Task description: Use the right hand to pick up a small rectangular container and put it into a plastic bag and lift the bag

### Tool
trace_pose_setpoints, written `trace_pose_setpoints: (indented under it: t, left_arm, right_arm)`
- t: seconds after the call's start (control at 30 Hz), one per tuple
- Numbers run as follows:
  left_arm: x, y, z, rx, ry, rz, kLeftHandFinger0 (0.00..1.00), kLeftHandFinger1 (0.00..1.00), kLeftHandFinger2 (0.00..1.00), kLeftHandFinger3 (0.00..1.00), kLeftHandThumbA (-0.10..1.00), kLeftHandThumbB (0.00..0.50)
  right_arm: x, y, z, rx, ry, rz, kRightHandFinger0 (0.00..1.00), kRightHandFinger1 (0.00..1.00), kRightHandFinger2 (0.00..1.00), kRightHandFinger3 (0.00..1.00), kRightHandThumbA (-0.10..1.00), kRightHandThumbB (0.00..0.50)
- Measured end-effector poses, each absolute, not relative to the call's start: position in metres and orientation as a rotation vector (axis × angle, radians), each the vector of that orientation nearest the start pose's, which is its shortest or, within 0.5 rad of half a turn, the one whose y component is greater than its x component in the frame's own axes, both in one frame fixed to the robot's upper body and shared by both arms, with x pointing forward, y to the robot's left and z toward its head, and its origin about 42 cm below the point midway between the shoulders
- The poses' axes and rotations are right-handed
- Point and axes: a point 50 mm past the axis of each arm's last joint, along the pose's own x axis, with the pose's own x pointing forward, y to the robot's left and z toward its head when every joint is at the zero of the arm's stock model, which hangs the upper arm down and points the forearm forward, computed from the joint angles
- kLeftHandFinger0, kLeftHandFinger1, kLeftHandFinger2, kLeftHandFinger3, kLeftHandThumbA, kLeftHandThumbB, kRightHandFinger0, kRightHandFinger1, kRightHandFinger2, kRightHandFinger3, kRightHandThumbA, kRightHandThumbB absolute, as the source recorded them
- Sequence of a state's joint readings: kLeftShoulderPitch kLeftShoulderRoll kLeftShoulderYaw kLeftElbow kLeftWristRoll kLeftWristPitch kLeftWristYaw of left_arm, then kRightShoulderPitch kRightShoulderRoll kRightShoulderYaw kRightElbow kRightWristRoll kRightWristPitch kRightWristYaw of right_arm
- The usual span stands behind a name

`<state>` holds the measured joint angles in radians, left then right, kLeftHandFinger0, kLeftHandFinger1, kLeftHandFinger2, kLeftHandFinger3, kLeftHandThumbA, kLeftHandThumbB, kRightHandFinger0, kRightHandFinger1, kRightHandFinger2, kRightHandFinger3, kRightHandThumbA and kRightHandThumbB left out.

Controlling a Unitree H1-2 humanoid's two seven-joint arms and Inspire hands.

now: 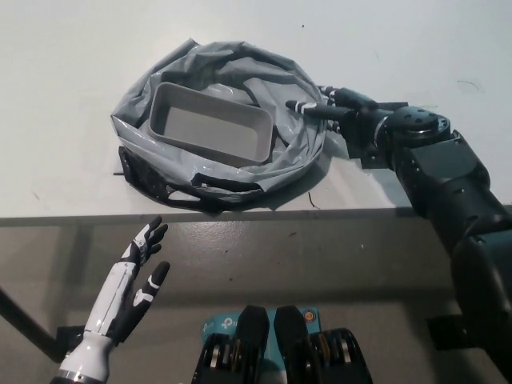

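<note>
A small grey rectangular container lies inside a crumpled grey plastic bag on the white table. The bag's rim is rolled down around it, with black handles at the near edge. My black right hand is at the bag's right rim, turned edge-on, its fingers pointing left and touching the plastic. I cannot tell whether they grip the rim. My white left hand rests open below the table's front edge at the lower left, holding nothing.
A dark flat patch lies on the table under my right wrist. The table's front edge runs across the middle of the picture. White table surface stretches behind and left of the bag.
</note>
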<state>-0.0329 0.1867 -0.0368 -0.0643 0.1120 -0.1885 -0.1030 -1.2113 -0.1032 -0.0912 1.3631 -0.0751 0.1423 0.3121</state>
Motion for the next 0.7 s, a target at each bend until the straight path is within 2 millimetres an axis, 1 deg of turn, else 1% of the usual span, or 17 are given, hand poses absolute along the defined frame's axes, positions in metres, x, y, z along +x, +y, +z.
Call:
trace_pose_setpoints:
  t: [0.03,0.07,0.1,0.13,0.17,0.2,0.23,0.3,0.37,0.4,0.43,0.47,0.53,0.6,0.63,0.67,0.7]
  left_arm:
    - [0.292,0.248,0.136,0.309,-0.268,-0.173,1.00,1.00,1.00,1.00,0.91,0.228]
    - [0.292,0.248,0.137,0.309,-0.268,-0.173,1.00,1.00,1.00,1.00,0.91,0.228]
    - [0.292,0.248,0.137,0.309,-0.268,-0.173,1.00,1.00,1.00,1.00,0.90,0.226]
    - [0.292,0.248,0.137,0.310,-0.268,-0.173,1.00,1.00,1.00,1.00,0.90,0.227]
    - [0.292,0.248,0.137,0.310,-0.268,-0.173,1.00,1.00,1.00,1.00,0.90,0.231]
    - [0.292,0.248,0.137,0.310,-0.268,-0.173,1.00,1.00,1.00,1.00,0.91,0.231]
    - [0.292,0.248,0.137,0.310,-0.268,-0.173,1.00,1.00,1.00,1.00,0.91,0.231]
    - [0.292,0.248,0.137,0.310,-0.269,-0.173,1.00,1.00,1.00,1.00,0.91,0.238]
    - [0.293,0.248,0.138,0.310,-0.271,-0.173,1.00,1.00,1.00,1.00,0.91,0.236]
    - [0.293,0.248,0.138,0.311,-0.272,-0.174,1.00,1.00,1.00,1.00,0.91,0.234]
    - [0.293,0.248,0.138,0.311,-0.273,-0.174,1.00,1.00,1.00,1.00,0.92,0.233]
    - [0.293,0.248,0.138,0.311,-0.274,-0.174,1.00,1.00,1.00,1.00,0.92,0.230]
    - [0.295,0.248,0.139,0.313,-0.278,-0.174,1.00,1.00,1.00,1.00,0.92,0.235]
    - [0.295,0.248,0.140,0.315,-0.280,-0.175,1.00,1.00,1.00,1.00,0.92,0.241]
    - [0.296,0.248,0.141,0.315,-0.282,-0.175,1.00,1.00,1.00,1.00,0.92,0.241]
    - [0.296,0.248,0.141,0.315,-0.283,-0.175,1.00,1.00,1.00,1.00,0.92,0.235]
    - [0.297,0.247,0.141,0.316,-0.285,-0.175,1.00,1.00,1.00,1.00,0.92,0.234]
  right_arm:
    - [0.574,-0.150,0.247,-0.184,0.346,0.408,0.25,0.39,0.69,1.00,0.45,0.340]
    - [0.574,-0.149,0.247,-0.194,0.346,0.409,0.05,0.10,0.34,0.88,0.38,0.324]
    - [0.575,-0.149,0.247,-0.219,0.349,0.406,0.01,0.06,0.34,0.61,0.20,0.299]
    - [0.575,-0.149,0.247,-0.237,0.350,0.399,0.00,0.09,0.39,0.52,0.06,0.303]
    - [0.575,-0.149,0.247,-0.253,0.352,0.391,0.00,0.14,0.48,0.53,-0.08,0.256]
    - [0.575,-0.149,0.246,-0.276,0.354,0.372,0.00,0.16,0.51,0.47,-0.10,0.246]
    - [0.575,-0.149,0.246,-0.283,0.354,0.363,0.00,0.21,0.58,0.34,-0.10,0.223]
    - [0.575,-0.148,0.246,-0.298,0.352,0.339,0.00,0.25,0.60,0.27,-0.10,0.187]
    - [0.575,-0.147,0.246,-0.303,0.347,0.306,0.00,0.21,0.61,0.28,-0.10,0.177]
    - [0.576,-0.146,0.247,-0.299,0.342,0.292,0.00,0.20,0.60,0.24,-0.10,0.179]
    - [0.576,-0.145,0.248,-0.290,0.337,0.279,0.00,0.21,0.61,0.24,-0.10,0.170]
    - [0.576,-0.144,0.248,-0.287,0.335,0.274,0.00,0.24,0.69,0.22,-0.10,0.158]
    - [0.577,-0.142,0.252,-0.268,0.325,0.255,0.00,0.26,0.73,0.20,-0.10,0.154]
    - [0.579,-0.141,0.259,-0.245,0.307,0.244,0.00,0.32,0.79,0.12,-0.10,0.175]
    - [0.580,-0.140,0.263,-0.239,0.297,0.241,0.00,0.32,0.79,0.12,-0.10,0.175]
    - [0.581,-0.140,0.266,-0.235,0.290,0.239,0.00,0.34,0.79,0.18,-0.10,0.188]
    - [0.582,-0.138,0.273,-0.228,0.272,0.234,0.00,0.33,0.78,0.19,-0.10,0.191]
